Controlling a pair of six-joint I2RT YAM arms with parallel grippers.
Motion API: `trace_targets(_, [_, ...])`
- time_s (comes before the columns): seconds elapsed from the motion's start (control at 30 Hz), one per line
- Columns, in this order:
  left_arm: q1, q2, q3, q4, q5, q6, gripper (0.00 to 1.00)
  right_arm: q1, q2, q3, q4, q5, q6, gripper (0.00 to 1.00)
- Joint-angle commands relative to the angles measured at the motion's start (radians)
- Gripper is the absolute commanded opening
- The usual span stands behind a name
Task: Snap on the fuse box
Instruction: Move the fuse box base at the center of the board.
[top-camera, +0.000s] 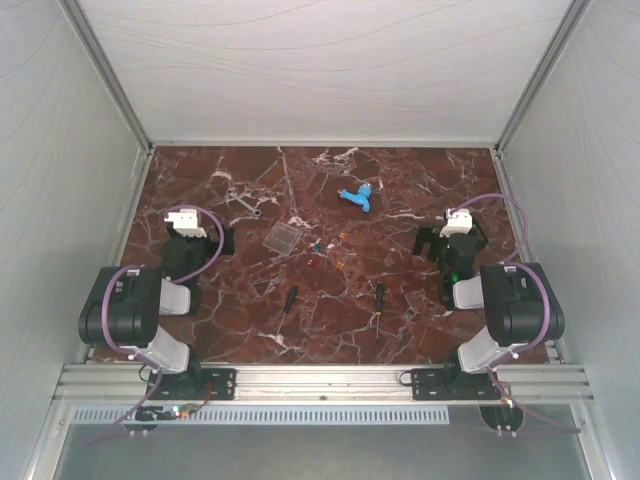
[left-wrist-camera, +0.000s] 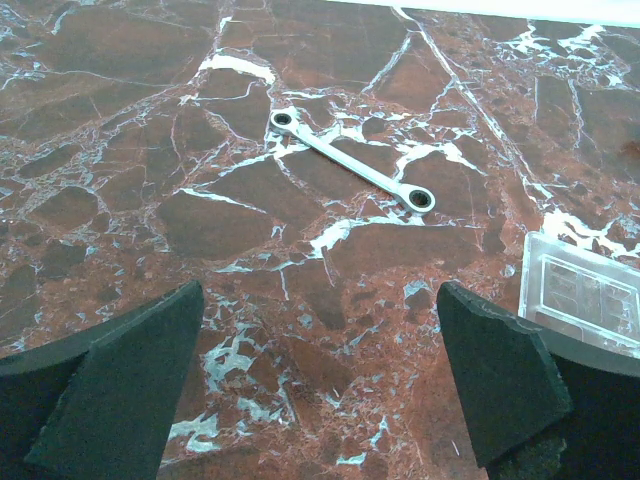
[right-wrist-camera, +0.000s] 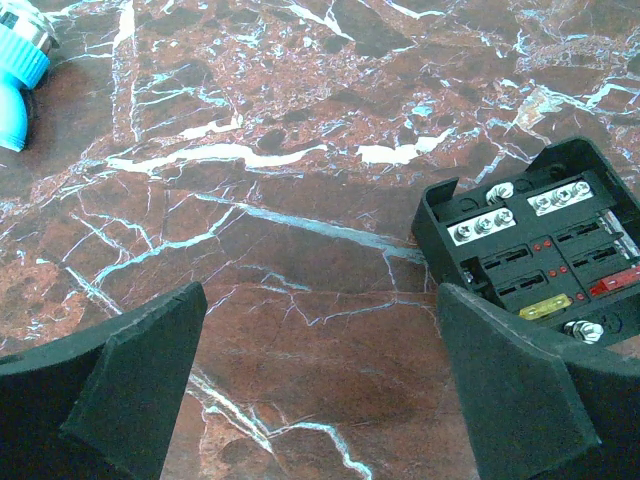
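The fuse box, a black square tray with screws and a yellow and a red fuse in it, lies uncovered on the marble just beyond my right gripper's right finger. I cannot make it out in the top view. Its clear square lid lies apart from it, left of the table's middle and to the right of my left gripper. Both the left gripper and the right gripper stand open low over bare marble, holding nothing.
A silver wrench lies ahead of the left gripper. A blue plastic piece sits at the back middle. Two black-handled screwdrivers lie near the front. Small coloured bits are scattered beside the lid. White walls enclose the table.
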Motion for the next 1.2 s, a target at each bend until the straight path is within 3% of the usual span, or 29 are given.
trace_targets(0.0, [-0.003, 0.001, 0.030, 0.046, 0.019, 0.013, 1.00, -0.006, -0.004, 0.012, 0.068, 0.001, 0.003, 0.98])
trace_targets(0.33, [-0.003, -0.002, 0.029, 0.048, 0.019, 0.014, 1.00, -0.014, -0.009, 0.010, 0.072, -0.020, 0.005, 0.98])
trace_targets(0.53, [-0.003, -0.094, 0.037, -0.046, -0.053, -0.013, 1.00, -0.036, -0.132, 0.152, -0.253, -0.024, 0.036, 0.96])
trace_targets(0.73, [-0.003, -0.238, 0.069, -0.208, -0.269, -0.102, 1.00, -0.189, -0.191, 0.325, -0.535, -0.141, 0.194, 0.98])
trace_targets(0.87, [-0.002, -0.289, 0.155, -0.449, -0.372, -0.314, 1.00, -0.295, -0.112, 0.453, -0.679, -0.226, 0.283, 0.98])
trace_targets(1.0, [-0.002, -0.253, 0.338, -0.753, -0.256, -0.370, 1.00, -0.355, 0.006, 0.582, -0.801, -0.275, 0.319, 0.97])
trace_targets(1.17, [-0.001, -0.209, 0.358, -0.767, -0.031, -0.464, 1.00, -0.393, 0.113, 0.667, -0.856, -0.309, 0.288, 0.97])
